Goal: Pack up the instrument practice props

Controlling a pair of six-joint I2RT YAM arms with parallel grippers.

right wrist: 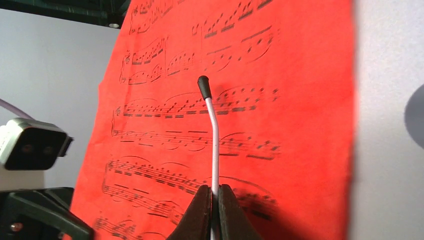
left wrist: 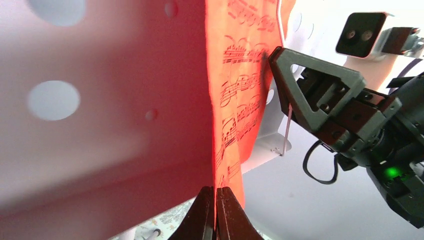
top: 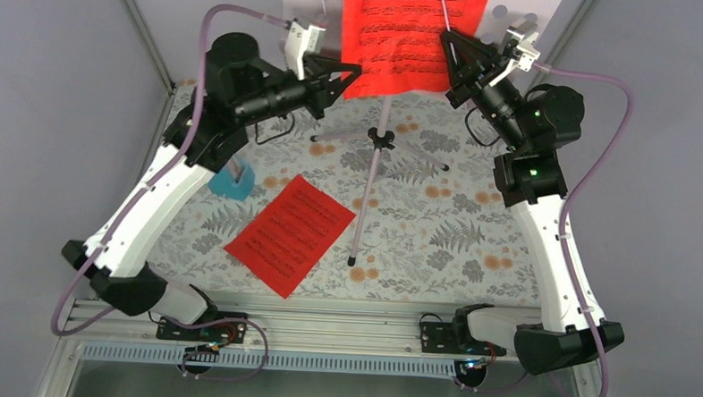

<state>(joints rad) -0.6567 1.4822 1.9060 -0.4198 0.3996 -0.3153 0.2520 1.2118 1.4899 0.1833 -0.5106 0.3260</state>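
No words or numbers are legible; only printed black music notation shows on the red sheet-music pages point(right wrist: 235, 125).

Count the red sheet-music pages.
2. One page on the stand desk, edge pinched by the left gripper; one page flat on the table. More could be stacked behind the first.

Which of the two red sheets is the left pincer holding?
The red sheet up on the stand's desk; left pincer pinches its edge. The other red sheet lies flat on the table, untouched.

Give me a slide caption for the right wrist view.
Right gripper pinches the stand's thin page-holder wire, which lies across the red sheet music.
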